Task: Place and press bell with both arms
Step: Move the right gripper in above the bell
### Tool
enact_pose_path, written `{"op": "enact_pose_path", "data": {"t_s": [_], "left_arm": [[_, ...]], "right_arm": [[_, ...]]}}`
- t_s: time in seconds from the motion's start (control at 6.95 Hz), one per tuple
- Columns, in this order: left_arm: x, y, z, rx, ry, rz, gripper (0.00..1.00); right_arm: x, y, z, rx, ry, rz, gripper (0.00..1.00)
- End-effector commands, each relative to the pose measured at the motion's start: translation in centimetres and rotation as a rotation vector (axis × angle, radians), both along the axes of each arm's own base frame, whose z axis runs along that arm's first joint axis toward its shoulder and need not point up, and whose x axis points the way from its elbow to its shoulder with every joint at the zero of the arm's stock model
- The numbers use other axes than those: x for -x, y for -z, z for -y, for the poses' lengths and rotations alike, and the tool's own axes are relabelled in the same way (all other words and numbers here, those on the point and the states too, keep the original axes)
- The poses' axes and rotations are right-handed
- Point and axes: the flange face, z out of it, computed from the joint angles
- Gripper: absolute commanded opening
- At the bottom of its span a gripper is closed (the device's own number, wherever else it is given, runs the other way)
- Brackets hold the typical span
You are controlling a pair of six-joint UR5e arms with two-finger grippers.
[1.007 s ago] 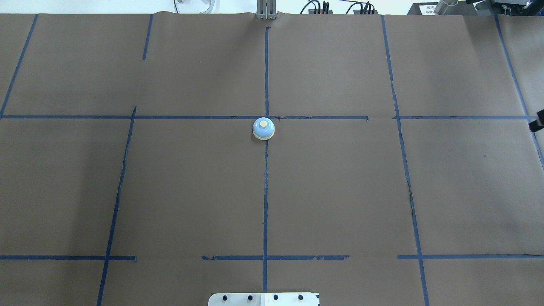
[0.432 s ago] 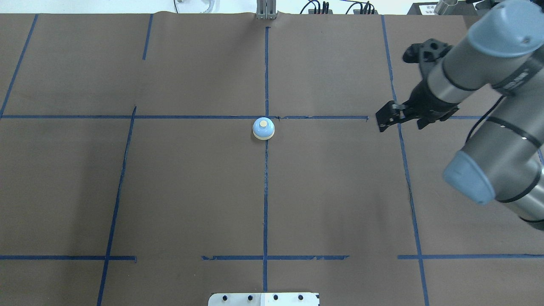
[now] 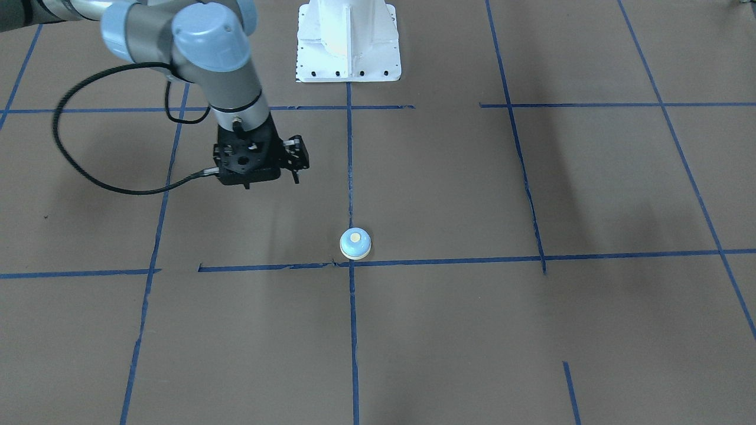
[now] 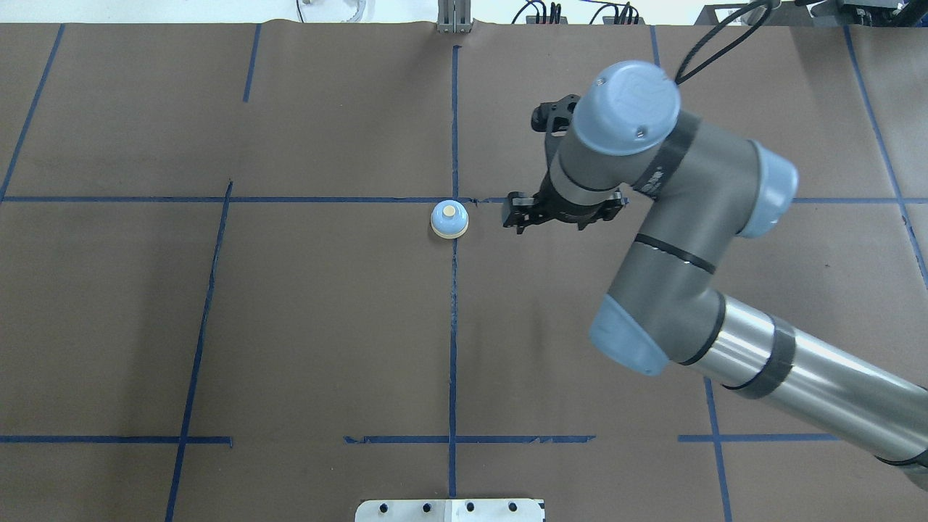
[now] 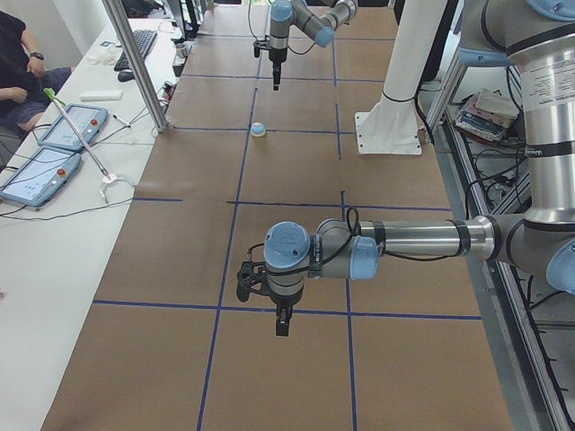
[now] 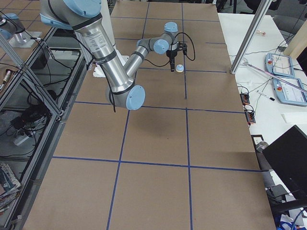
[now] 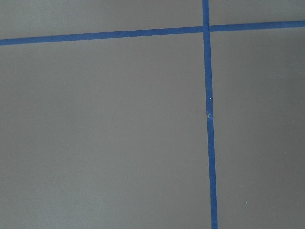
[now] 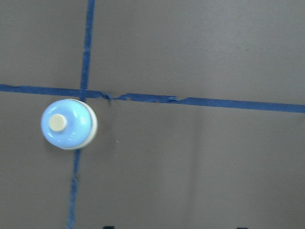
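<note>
Facing the robot, you see the bell [image 3: 355, 242] sitting at the tape cross [image 3: 351, 263], with the right gripper [image 3: 296, 170] near that cross. In the right wrist view, its fingertips [image 8: 108, 227] show spread apart. From the left end, the left gripper [image 5: 282, 327] hangs far from the cross; you cannot tell how its fingers stand.

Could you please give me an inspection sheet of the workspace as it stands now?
Surface: brown paper marked with blue tape lines; tape frayed in places.
Job's things: bell upright at a tape crossing, untouched.
Clutter: nothing seen.
Grippers: right gripper beside the bell, apart from it, jaws open; left gripper far off over bare paper, jaws cannot be judged.
Cables: black cable loops from the right wrist.
Surroundings: white pedestal; seated person and tablets at a side bench.
</note>
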Motion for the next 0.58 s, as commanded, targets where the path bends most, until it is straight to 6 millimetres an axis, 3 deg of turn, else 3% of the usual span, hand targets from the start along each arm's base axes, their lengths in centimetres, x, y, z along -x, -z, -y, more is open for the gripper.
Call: {"op": "enact_pose_path", "data": {"t_s": [0.0, 0.29, 0.43], "left_arm": [[-0.1, 0.1, 0.0, -0.001, -0.001, -0.001, 1.0], [-0.1, 0.1, 0.0, -0.002, -0.003, -0.001, 1.0], [-0.1, 0.1, 0.0, -0.002, -0.003, -0.001, 1.0]], "right_arm": [[10.2, 3.3, 1.9, 0.072, -0.084, 0.059, 0.18], [13.9, 4.9, 3.7, 0.09, -0.079, 0.016, 0.03], [14.1, 4.5, 4.6, 0.068, -0.077, -0.009, 0.02]]}}
